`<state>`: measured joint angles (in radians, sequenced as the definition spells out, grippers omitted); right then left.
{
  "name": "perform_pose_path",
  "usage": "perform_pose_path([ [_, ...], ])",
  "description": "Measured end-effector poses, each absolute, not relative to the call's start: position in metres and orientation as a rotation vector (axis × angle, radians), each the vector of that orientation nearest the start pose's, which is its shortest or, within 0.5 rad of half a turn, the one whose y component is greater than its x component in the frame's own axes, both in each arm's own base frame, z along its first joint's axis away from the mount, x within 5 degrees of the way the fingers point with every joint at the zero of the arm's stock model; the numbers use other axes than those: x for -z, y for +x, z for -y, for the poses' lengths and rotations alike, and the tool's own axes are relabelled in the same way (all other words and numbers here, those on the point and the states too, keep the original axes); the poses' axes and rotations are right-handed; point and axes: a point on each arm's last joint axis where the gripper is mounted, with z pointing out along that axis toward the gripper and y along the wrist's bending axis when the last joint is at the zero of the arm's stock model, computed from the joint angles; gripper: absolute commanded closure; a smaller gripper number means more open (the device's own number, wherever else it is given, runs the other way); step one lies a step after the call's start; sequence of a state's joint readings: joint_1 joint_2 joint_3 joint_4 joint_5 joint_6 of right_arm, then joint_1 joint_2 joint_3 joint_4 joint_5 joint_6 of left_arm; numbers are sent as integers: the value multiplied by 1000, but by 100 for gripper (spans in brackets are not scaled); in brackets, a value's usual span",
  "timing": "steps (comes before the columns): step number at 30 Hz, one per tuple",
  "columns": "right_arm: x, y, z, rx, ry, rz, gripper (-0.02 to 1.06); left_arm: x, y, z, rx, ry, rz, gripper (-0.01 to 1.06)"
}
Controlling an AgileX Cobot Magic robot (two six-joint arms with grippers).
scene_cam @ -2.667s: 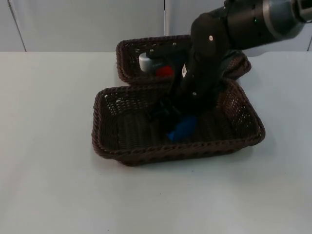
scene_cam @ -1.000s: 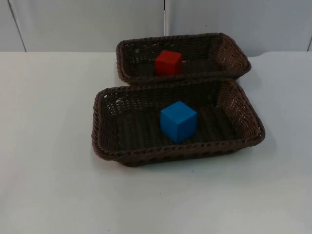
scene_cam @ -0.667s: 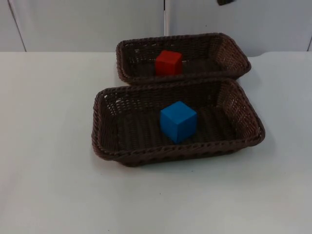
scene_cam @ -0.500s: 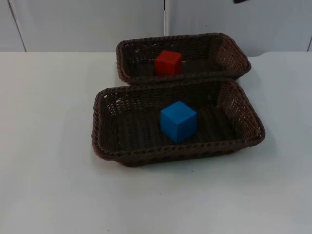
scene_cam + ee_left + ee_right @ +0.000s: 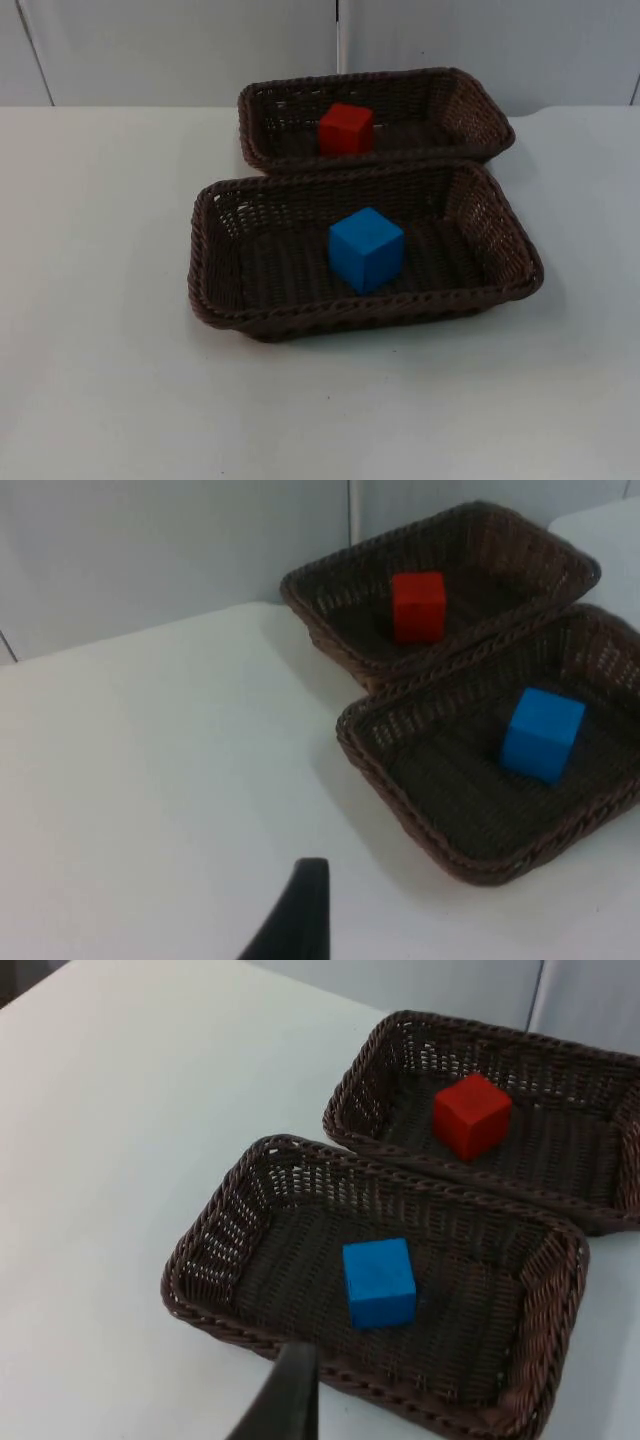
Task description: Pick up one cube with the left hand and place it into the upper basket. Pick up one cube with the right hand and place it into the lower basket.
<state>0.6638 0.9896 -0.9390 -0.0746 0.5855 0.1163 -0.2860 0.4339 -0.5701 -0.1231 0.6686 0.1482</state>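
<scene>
From the top view, the red cube (image 5: 346,128) sits in the upper basket (image 5: 262,135), at twelve o'clock from the lower basket (image 5: 208,270), which holds the blue cube (image 5: 366,249). The two baskets touch on the white table (image 5: 100,300). No writing or label is readable on anything.

In the left wrist view, one fingertip of the left gripper (image 5: 295,920) hangs over bare table; I cannot tell whether its fingers are apart or together.

The right wrist view puts the right gripper (image 5: 285,1395) above the lower basket's near rim, and again I cannot tell.
</scene>
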Motion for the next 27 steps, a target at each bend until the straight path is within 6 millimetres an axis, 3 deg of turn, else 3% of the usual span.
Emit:
perform_pose_path([
  [7, -359, 134, -100, -397, -603, -2003, 16, -320, 59, 25, 226, 380, -1909, 15],
  [27, -345, 56, -38, -439, -546, -1844, 16, -308, 8, 11, 232, 405, -1897, 15],
])
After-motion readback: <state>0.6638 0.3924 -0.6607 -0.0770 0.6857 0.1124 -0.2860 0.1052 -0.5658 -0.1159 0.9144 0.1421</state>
